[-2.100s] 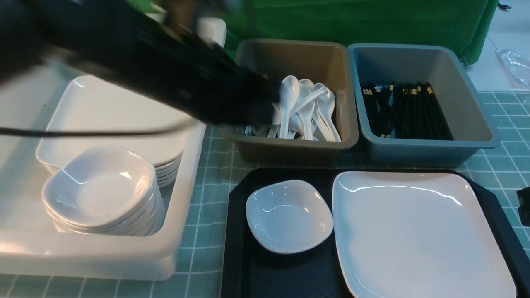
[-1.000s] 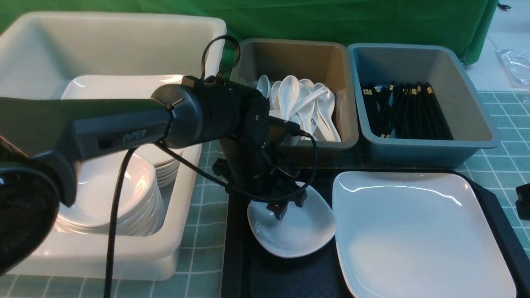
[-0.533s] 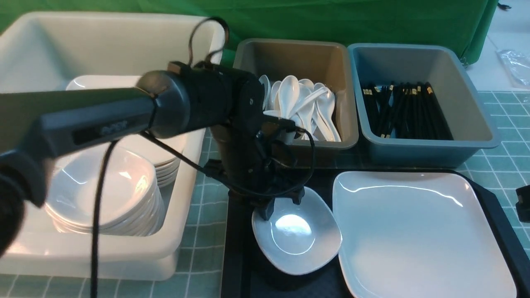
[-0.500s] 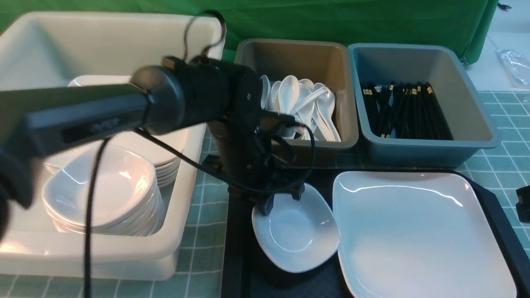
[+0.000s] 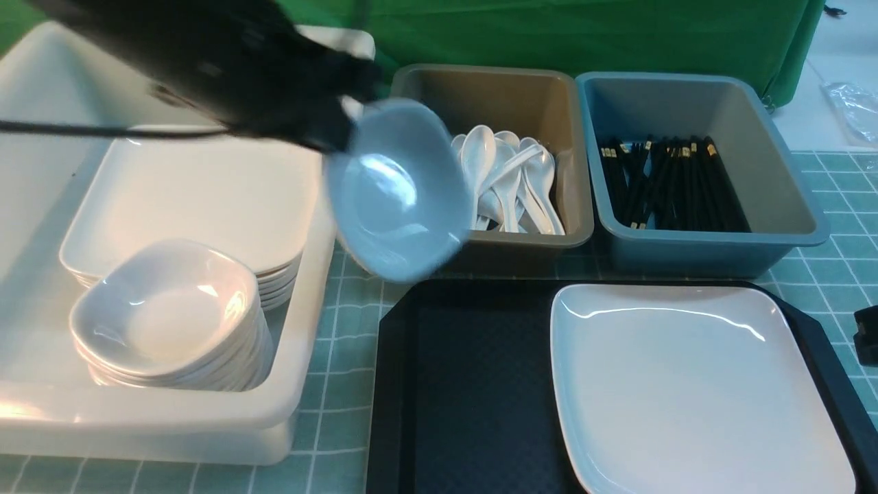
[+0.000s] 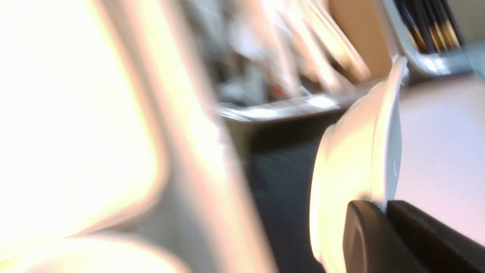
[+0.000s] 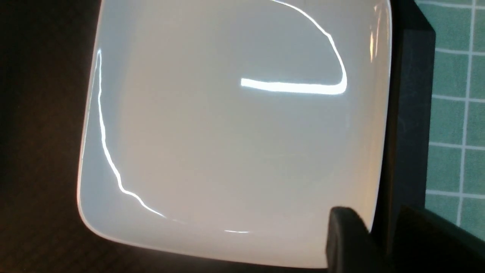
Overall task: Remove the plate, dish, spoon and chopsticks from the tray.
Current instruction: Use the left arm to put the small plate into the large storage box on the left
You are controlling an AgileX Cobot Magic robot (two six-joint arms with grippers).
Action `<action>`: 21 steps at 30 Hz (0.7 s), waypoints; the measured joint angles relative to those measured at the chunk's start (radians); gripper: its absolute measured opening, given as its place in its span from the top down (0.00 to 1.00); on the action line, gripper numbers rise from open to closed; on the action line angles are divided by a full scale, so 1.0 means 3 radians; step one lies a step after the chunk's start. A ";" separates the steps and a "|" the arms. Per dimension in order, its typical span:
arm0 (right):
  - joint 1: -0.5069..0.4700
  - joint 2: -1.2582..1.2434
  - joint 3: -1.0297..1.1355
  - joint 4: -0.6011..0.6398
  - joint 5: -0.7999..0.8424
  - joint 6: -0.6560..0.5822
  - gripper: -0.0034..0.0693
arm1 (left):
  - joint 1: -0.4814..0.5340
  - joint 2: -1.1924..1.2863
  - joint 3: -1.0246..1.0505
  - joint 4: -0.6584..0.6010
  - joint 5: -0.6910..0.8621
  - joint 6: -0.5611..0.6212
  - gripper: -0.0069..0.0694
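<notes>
My left gripper (image 5: 341, 135) is shut on the rim of the small white dish (image 5: 398, 189). It holds the dish tilted in the air between the white tub and the brown tub. In the left wrist view the dish (image 6: 348, 159) stands edge-on, its rim pinched in the gripper (image 6: 385, 207). The large white plate (image 5: 693, 384) lies on the right of the black tray (image 5: 466, 398). My right gripper (image 7: 382, 239) is open, held well above the plate's (image 7: 227, 132) right edge and the tray's rim (image 7: 405, 113). No spoon or chopsticks show on the tray.
A white tub (image 5: 302, 357) at the left holds a stack of large plates (image 5: 199, 199) and a stack of small dishes (image 5: 168, 315). A brown tub (image 5: 569, 178) holds several white spoons (image 5: 511, 182). A blue-grey tub (image 5: 789, 185) holds black chopsticks (image 5: 672, 182).
My left gripper closed on the dish on the tray and lifted it up and to the left; the tray's left half is now bare. The right gripper has not moved.
</notes>
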 joint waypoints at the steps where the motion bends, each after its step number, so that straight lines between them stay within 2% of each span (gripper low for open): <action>1: 0.0000 0.0000 0.0000 0.0000 -0.0008 0.0000 0.66 | 0.0139 -0.0091 0.0052 -0.0005 0.0015 0.0001 0.88; 6: 0.0000 0.0000 0.0000 0.0000 -0.0026 -0.0010 0.66 | 0.0984 -0.0538 0.0612 -0.0197 -0.0001 0.0085 0.88; 11: 0.0000 0.0000 0.0000 0.0000 -0.0105 -0.0024 0.66 | 0.1469 -0.0711 0.1322 -0.0575 -0.0169 0.0391 0.88; 16: 0.0000 0.0000 0.0000 0.0003 -0.0129 -0.0024 0.66 | 0.1654 -0.0696 0.1760 -0.0621 -0.0400 0.0449 0.88; 21: 0.0000 0.0000 0.0000 0.0003 -0.0129 -0.0026 0.66 | 0.1656 -0.0692 0.1812 -0.0263 -0.0493 0.0430 0.82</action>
